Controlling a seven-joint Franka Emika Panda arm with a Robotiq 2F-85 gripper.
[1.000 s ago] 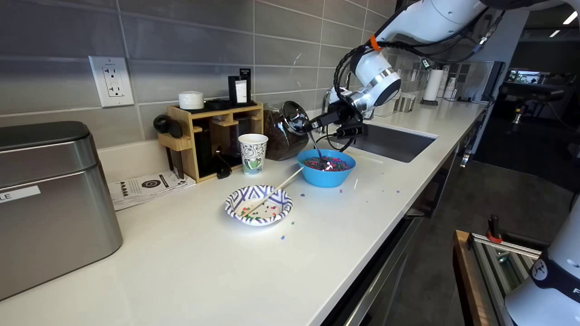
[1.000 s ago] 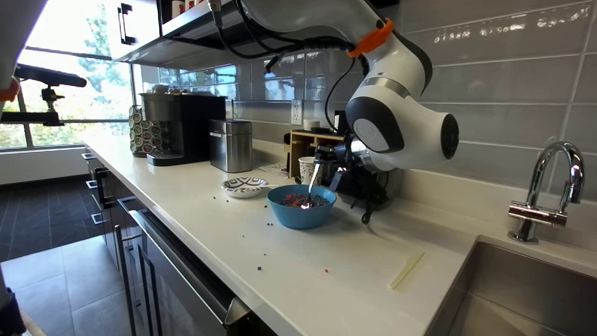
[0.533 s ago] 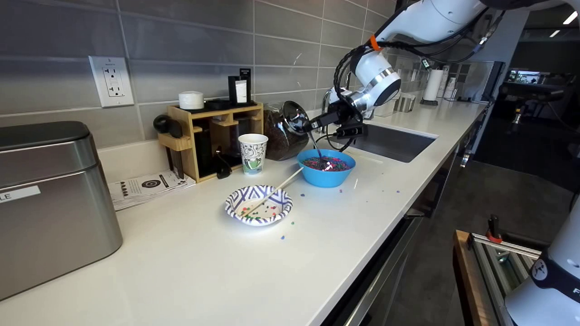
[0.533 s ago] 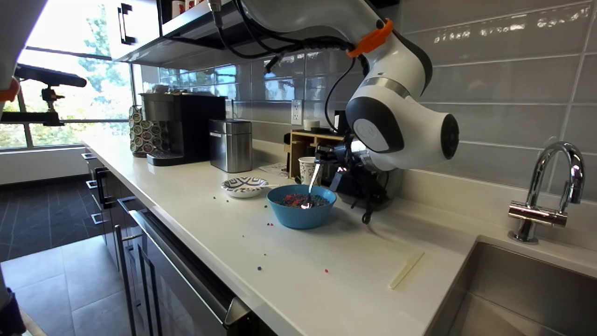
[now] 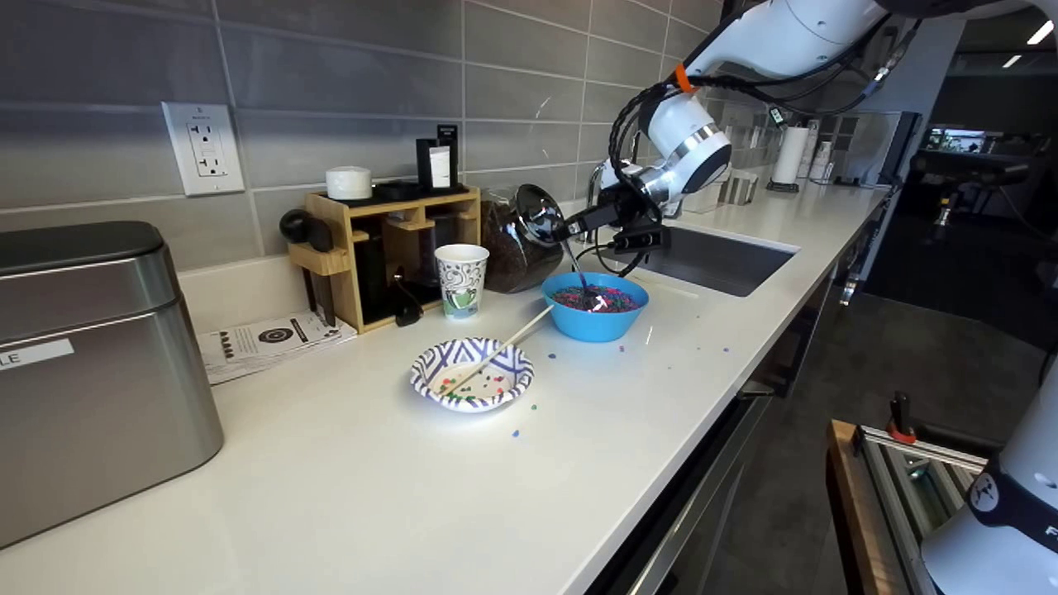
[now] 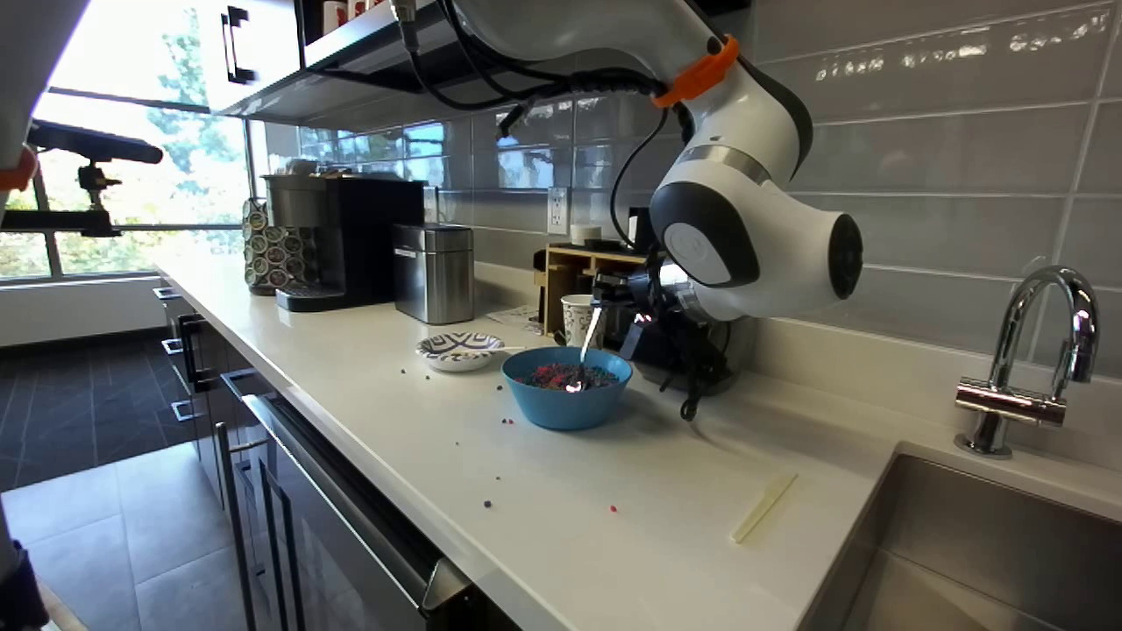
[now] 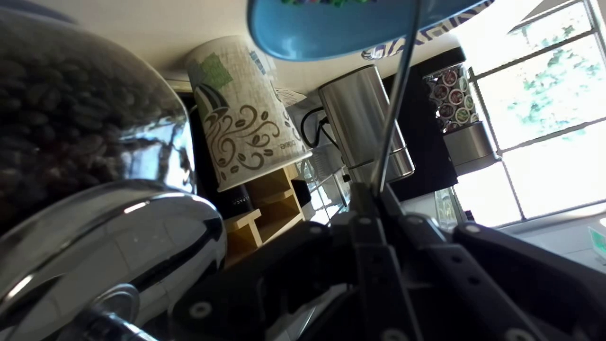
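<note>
My gripper (image 7: 378,192) is shut on the thin metal handle of a spoon (image 7: 396,102), pinched between the fingertips. In both exterior views the spoon (image 6: 590,331) leans down into a blue bowl (image 6: 565,410), its lower end resting among many small coloured pieces. The gripper (image 5: 565,236) stands above the bowl's rim on the wall side, clear of the bowl (image 5: 593,325). Beside the bowl is a patterned paper bowl (image 5: 430,376) with a few coloured pieces and a pale stick (image 5: 521,333) lying across it.
Close by the gripper lies a glass jar of dark beans (image 5: 517,256), tilted, with a metal lid. A paper cup (image 5: 461,281), a wooden organizer (image 5: 340,223) and a steel bin (image 5: 99,380) line the wall side. The sink (image 6: 973,561) is beyond; loose pieces dot the counter (image 5: 347,496).
</note>
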